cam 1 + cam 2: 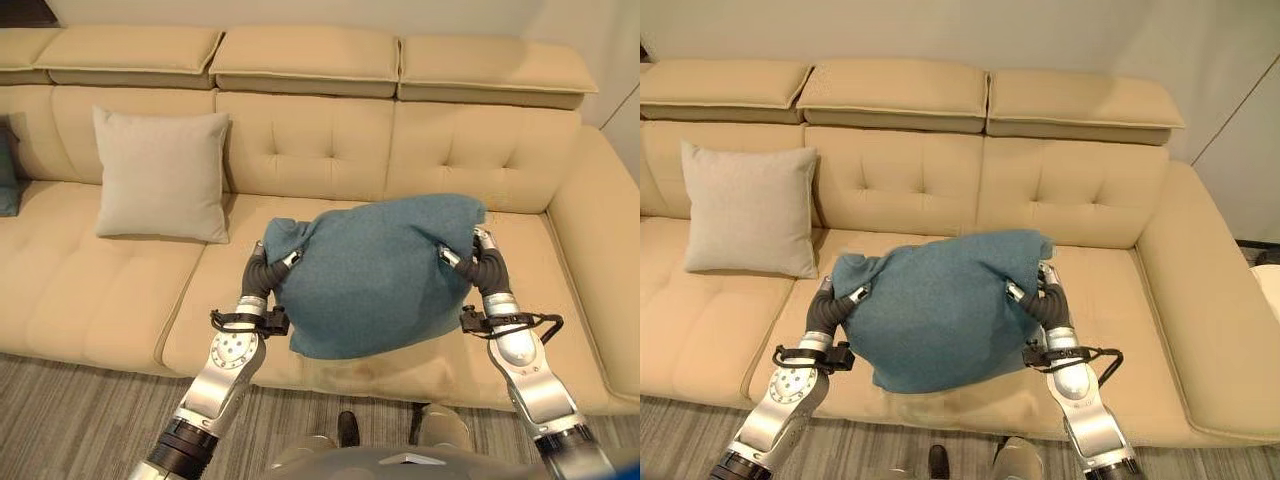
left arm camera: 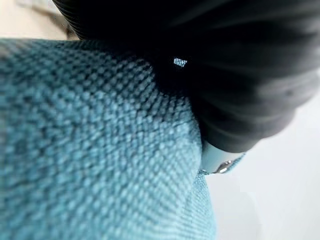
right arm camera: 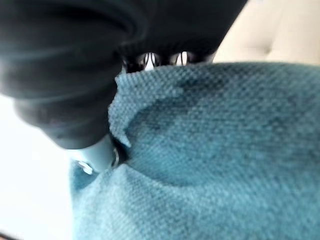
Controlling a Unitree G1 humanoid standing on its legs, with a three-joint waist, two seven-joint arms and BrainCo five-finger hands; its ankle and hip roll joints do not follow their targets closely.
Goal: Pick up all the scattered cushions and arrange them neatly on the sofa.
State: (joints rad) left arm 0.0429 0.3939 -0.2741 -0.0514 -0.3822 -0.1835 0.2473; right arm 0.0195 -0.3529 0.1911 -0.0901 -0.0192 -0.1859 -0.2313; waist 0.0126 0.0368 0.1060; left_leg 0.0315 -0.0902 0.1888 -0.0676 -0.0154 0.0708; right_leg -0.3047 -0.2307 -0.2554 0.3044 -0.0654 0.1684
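A large teal cushion (image 1: pixel 375 272) hangs just above the middle seat of the beige sofa (image 1: pixel 330 140), held between both hands. My left hand (image 1: pixel 268 268) grips its left edge, thumb on the front, the cloth bunched around it. My right hand (image 1: pixel 482 262) pinches the right edge the same way. Up close, the teal weave (image 3: pixel 225 150) is folded between the right hand's thumb (image 3: pixel 97 155) and fingers. A light beige cushion (image 1: pixel 163 173) stands upright against the backrest on the left seat.
Part of a dark teal cushion (image 1: pixel 6 170) shows at the sofa's far left. The sofa's chaise arm (image 1: pixel 600 250) runs forward on the right. Grey striped carpet (image 1: pixel 80 420) lies in front of the seat edge.
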